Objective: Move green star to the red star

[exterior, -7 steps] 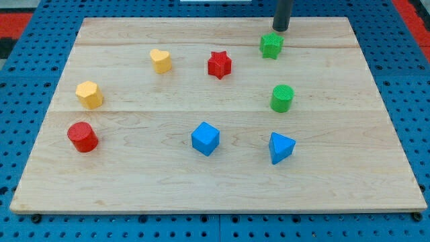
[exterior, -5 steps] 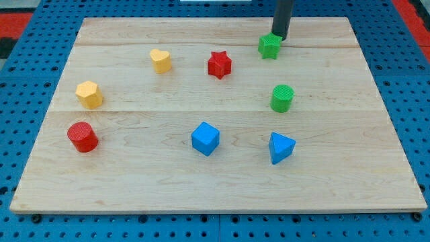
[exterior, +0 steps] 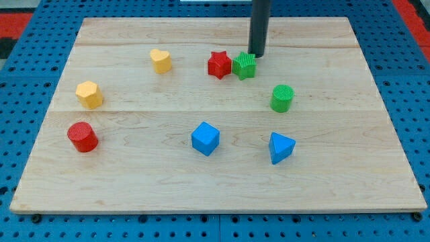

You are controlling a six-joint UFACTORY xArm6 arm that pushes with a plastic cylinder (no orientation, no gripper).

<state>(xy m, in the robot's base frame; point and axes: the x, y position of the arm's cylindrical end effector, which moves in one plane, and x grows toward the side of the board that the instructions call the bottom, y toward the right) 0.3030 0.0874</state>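
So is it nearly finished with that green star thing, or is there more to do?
Nearly finished. The green star already sits right beside the red star, apparently touching it. My tip rests at the green star's upper right edge, where it was pushing. At most a small final nudge looks left.

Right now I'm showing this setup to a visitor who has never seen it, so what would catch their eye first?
Probably the dark rod coming down from the view's top, my tip at the upper right edge of the green star block. That star sits right against the red star block, a tight pair in the upper middle of the pale wooden board. The other coloured blocks lie scattered apart.
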